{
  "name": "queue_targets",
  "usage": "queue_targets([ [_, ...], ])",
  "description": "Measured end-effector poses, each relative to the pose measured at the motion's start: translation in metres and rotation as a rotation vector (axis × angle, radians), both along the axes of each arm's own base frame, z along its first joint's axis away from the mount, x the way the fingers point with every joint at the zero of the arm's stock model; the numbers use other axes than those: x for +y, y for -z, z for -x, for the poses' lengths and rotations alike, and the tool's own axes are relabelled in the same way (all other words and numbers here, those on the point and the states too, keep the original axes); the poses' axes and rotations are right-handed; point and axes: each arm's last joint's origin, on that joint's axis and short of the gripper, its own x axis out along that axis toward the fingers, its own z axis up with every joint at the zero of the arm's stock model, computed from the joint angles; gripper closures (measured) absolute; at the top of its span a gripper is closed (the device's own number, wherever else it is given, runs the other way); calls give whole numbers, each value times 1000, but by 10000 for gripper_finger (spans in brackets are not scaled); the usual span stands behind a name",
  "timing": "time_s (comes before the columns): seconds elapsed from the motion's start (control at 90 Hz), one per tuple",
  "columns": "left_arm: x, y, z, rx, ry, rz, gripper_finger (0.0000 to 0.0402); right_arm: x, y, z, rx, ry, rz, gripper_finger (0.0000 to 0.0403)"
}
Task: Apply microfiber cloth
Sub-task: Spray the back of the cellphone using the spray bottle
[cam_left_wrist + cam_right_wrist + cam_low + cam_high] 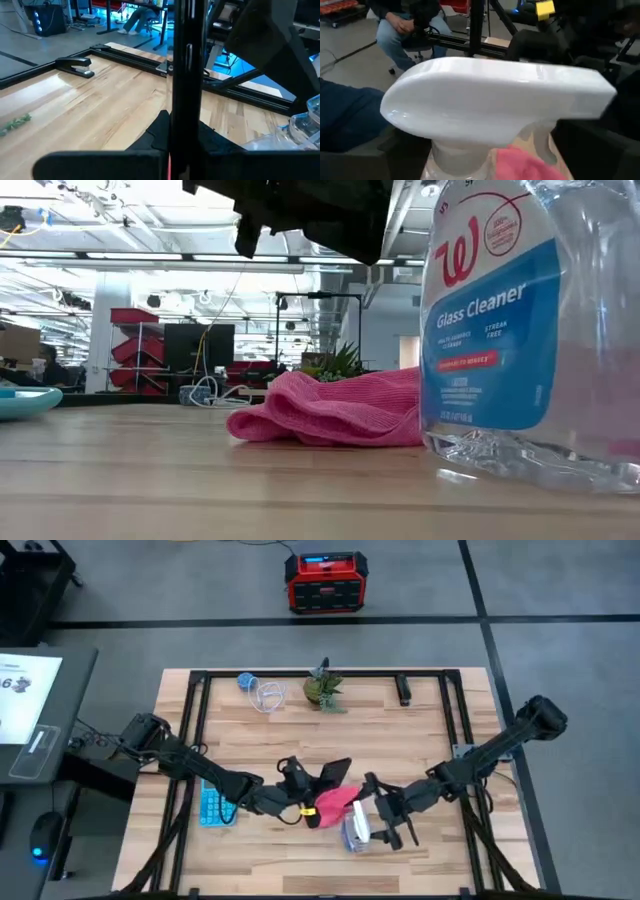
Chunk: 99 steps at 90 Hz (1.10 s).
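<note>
The pink microfiber cloth (pixel 333 800) (pixel 330 410) lies crumpled on the wooden table near its middle. Just above and left of it, my left gripper (pixel 305 778) is shut on a black phone (pixel 335 772), which shows edge-on in the left wrist view (pixel 182 75). Right of the cloth stands a clear glass cleaner spray bottle (pixel 356 830) (pixel 530 330). My right gripper (pixel 385 812) is open around it. The bottle's white trigger head (pixel 495 100) fills the right wrist view, with the cloth (pixel 525 165) below it. My left gripper pinches the phone by one end (pixel 181 125) between its two fingers, coming from the table's left. The phone is lifted clear of the table and tilted up over the cloth, with its free end pointing away from the gripper. My right gripper is open around the bottle at its neck (pixel 465 160), just under the white trigger head, with a finger on either side. It comes from the table's right. The fingers are mostly hidden behind the head. The bottle's base rests on the table.
A light blue calculator (pixel 212 805) (pixel 25 402) lies left of the cloth. At the far edge are a stapler (pixel 405 695), a small plant (pixel 323 688) and a coiled cable (pixel 255 690). Black frame rails (pixel 200 740) border the table. A person (pixel 410 25) sits beyond it.
</note>
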Motion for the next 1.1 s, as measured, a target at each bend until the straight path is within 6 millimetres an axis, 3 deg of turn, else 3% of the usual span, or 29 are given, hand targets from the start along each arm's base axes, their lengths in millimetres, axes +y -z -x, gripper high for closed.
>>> queue_targets([
  [0.1, 0, 0, 0, 0, 0, 0, 393, -1, -3, 0, 51, 73, 59, 6],
  [0.333, 0, 0, 0, 3, 2, -7, 393, -4, -22, 8, 238, 279, 154, 18],
  [0.522, -1, 0, 0, 5, 4, -9, 393, -16, -33, 23, 402, 509, 195, 17],
  [0.933, -4, 1, 2, 19, 16, -34, 393, -14, -47, 65, 481, 791, 206, 17],
  [1.1, -4, 1, 2, 22, 18, -42, 393, -16, -48, 68, 468, 804, 259, 17],
])
